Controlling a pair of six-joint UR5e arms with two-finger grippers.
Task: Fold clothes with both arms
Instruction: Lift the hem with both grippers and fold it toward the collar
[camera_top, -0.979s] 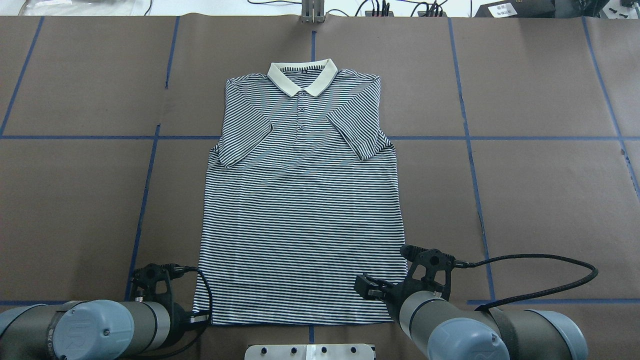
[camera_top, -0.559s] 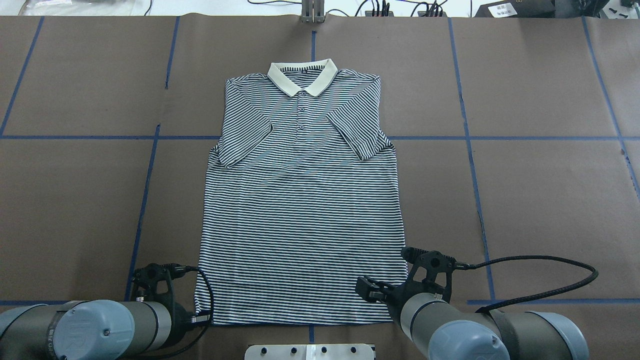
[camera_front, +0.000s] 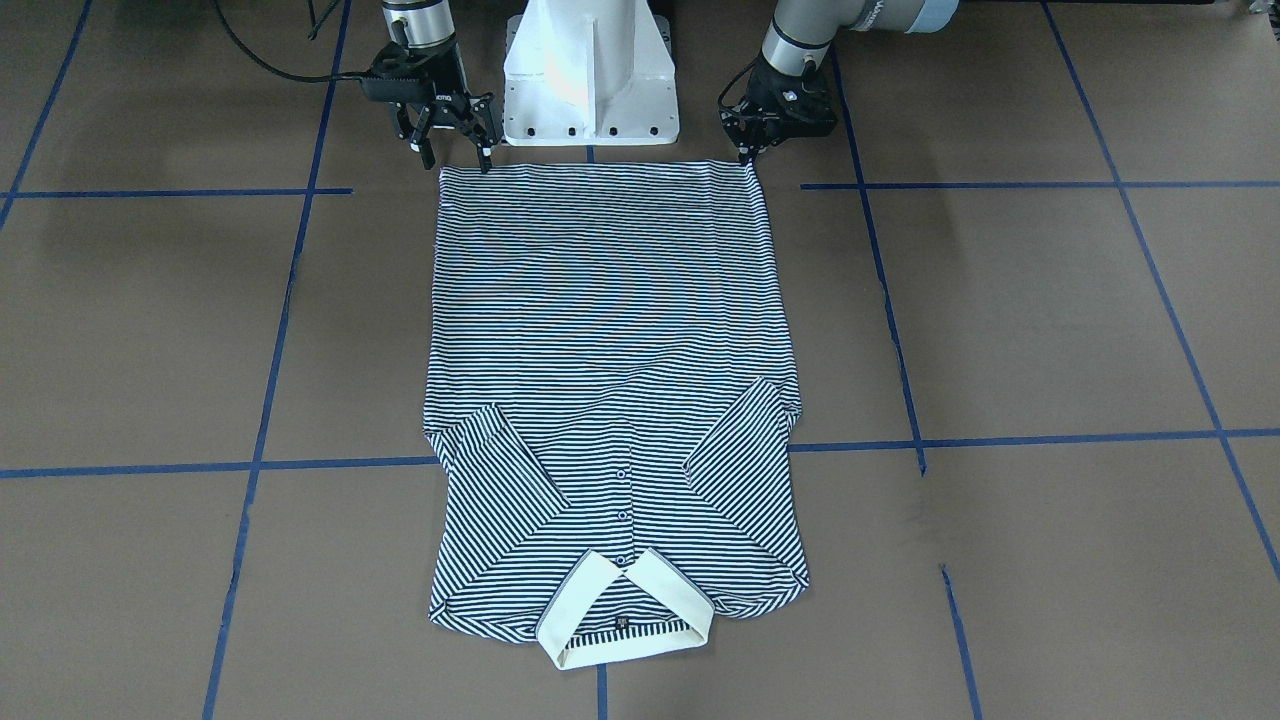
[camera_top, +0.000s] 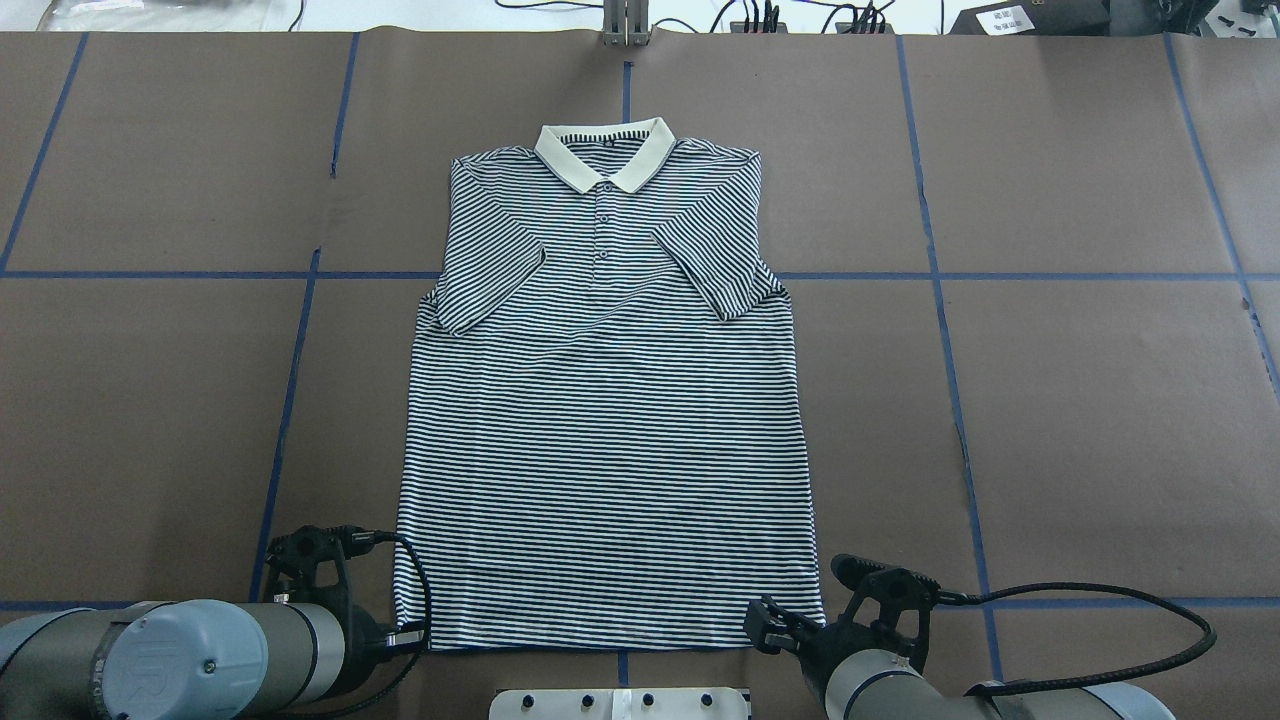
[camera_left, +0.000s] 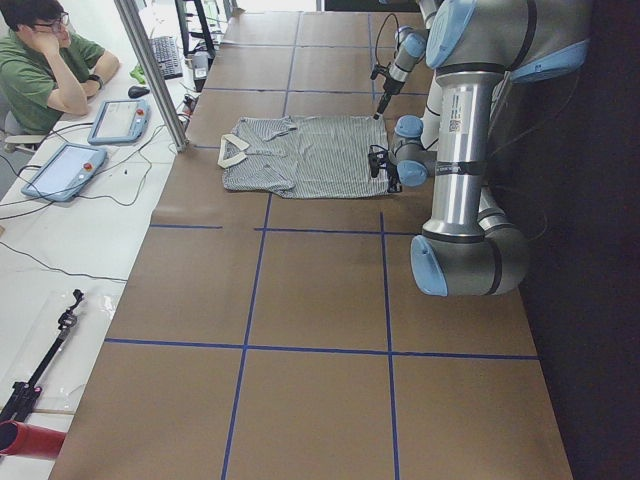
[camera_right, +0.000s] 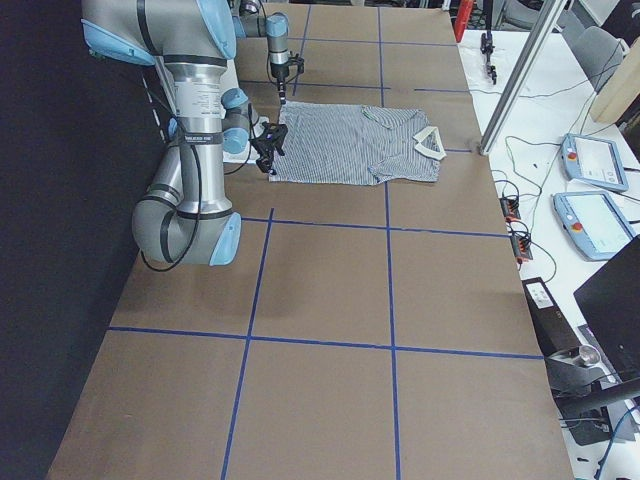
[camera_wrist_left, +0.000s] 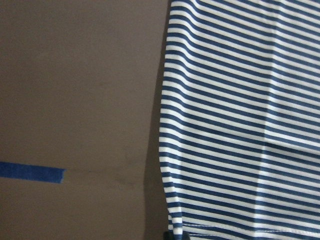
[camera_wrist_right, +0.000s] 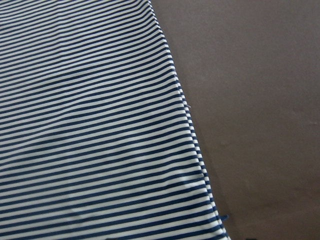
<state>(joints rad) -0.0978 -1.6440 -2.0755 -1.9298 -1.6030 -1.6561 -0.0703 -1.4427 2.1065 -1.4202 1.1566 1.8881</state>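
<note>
polo shirt (camera_top: 600, 420) | striped, flat, face-up, sleeves folded in | left tool (camera_front: 747, 158), right tool (camera_front: 455, 155) at hem corners

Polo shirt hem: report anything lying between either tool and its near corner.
Nothing visible does. The right tool hangs open just at one hem corner of the polo shirt, the left tool pinches the other; only brown table cover shows around both corners.

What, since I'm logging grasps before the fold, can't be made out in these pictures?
Left gripper: clear enough; front view shows it pinches the shirt corner.
Right gripper: fingers spread, but contact with the hem is unclear.
Collar label: too small to read.
</note>
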